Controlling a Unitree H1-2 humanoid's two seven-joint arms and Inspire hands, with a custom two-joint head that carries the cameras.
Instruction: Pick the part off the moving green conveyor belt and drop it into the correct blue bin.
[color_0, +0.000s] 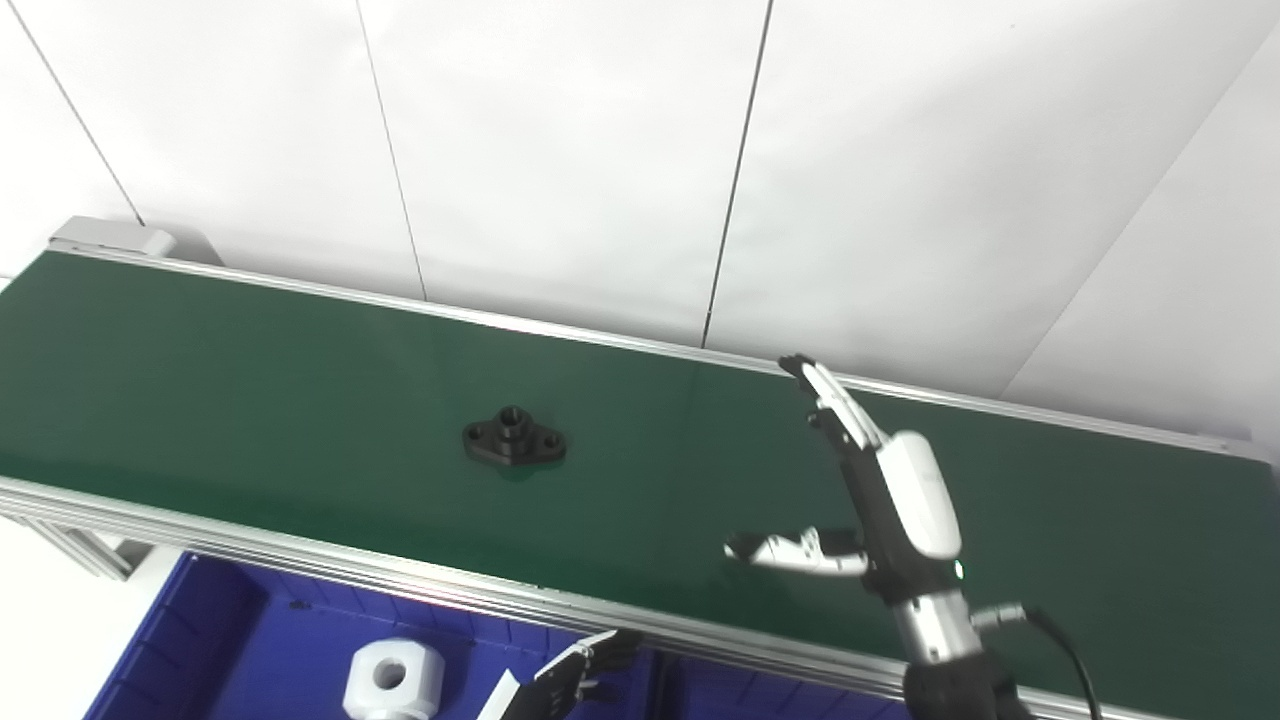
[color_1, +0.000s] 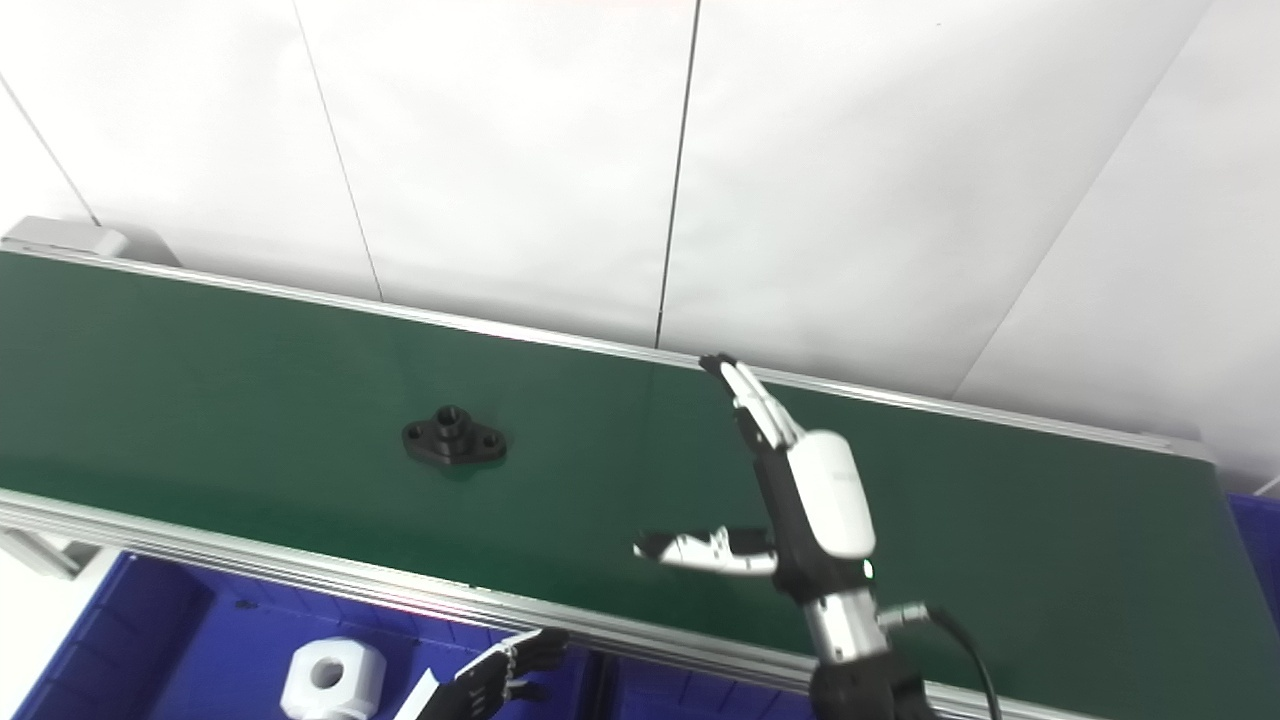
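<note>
A small black flanged part (color_0: 514, 438) lies on the green conveyor belt (color_0: 250, 380), left of centre. My right hand (color_0: 880, 500) hovers over the belt well to the right of the part, open, fingers stretched up and thumb pointing left, holding nothing. My left hand (color_0: 575, 675) shows only partly at the bottom edge, below the belt's near rail and over the blue bin (color_0: 210, 640); its dark fingers are loosely spread and hold nothing.
A white block with a round hole (color_0: 392, 680) lies in the blue bin at lower left. Another blue bin corner (color_1: 1262, 530) peeks out at the right edge. An aluminium rail (color_0: 400, 580) borders the belt's near side. White wall panels stand behind.
</note>
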